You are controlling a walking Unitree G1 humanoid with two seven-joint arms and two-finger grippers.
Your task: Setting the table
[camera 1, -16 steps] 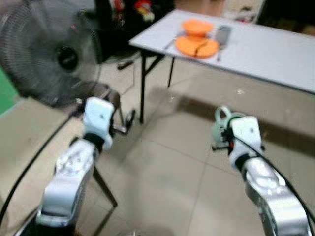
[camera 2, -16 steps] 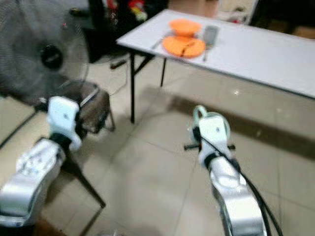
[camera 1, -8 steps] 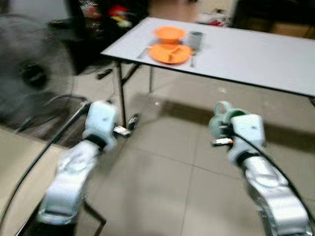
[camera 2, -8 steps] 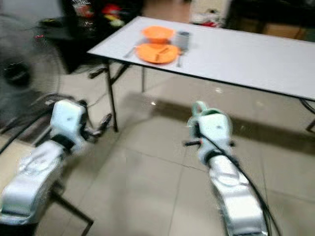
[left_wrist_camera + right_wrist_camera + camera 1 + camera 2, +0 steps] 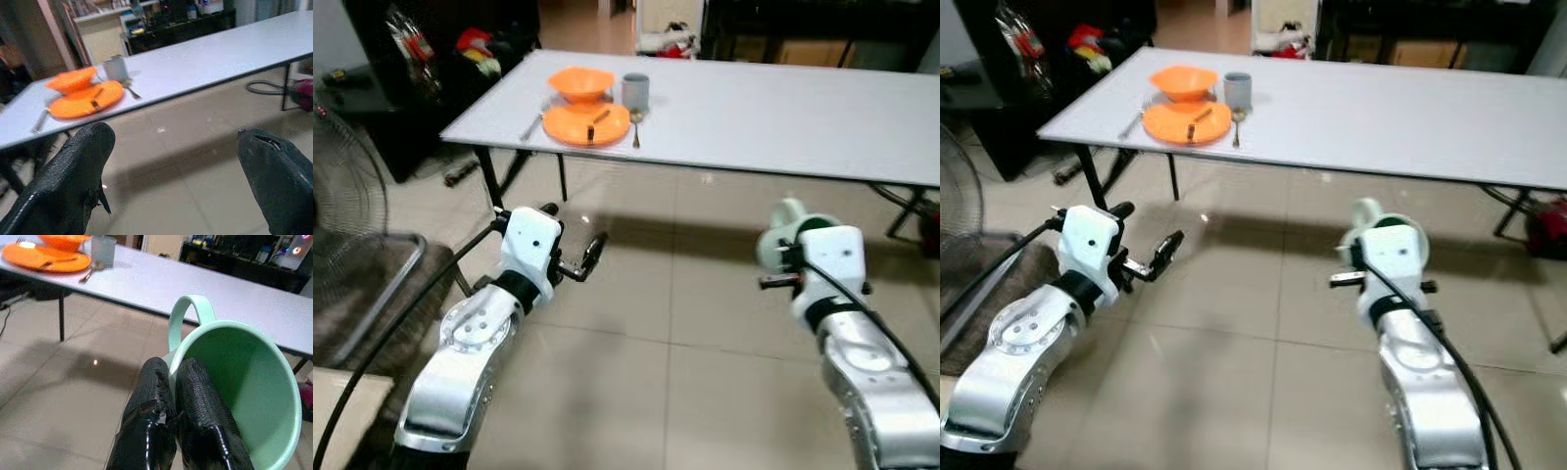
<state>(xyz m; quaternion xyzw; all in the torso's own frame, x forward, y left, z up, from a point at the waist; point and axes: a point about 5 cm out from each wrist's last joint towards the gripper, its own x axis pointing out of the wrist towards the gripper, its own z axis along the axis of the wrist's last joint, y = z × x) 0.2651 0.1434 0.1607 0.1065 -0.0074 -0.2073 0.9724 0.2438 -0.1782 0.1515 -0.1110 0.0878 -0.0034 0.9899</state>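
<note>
"How far along would you say the table is?"

"Partly laid. At the far left end of the long white table (image 5: 783, 108) there's an orange plate (image 5: 586, 123) with an orange bowl (image 5: 579, 83) behind it, a grey cup (image 5: 635, 91) just beside them, a spoon (image 5: 635, 128) by the plate's right edge and what looks like a fork (image 5: 530, 126) on its left. The rest of the tabletop is bare, so I'd guess at least one more setting is wanted."

"And the robot?"

"Standing on the tiled floor, well short of the table. Its right gripper (image 5: 168, 396) is clamped on the wall of a mint-green mug (image 5: 230, 387), one finger inside the rim and one outside, just below the handle. The mug is carried tilted, mouth toward the wrist camera, somewhat above the height of the table top."

"The other arm?"

"The left gripper (image 5: 176, 161) is raised in front of it with its fingers spread wide, holding nothing. The mug isn't on the table yet; I judge that's the step in hand."
</note>
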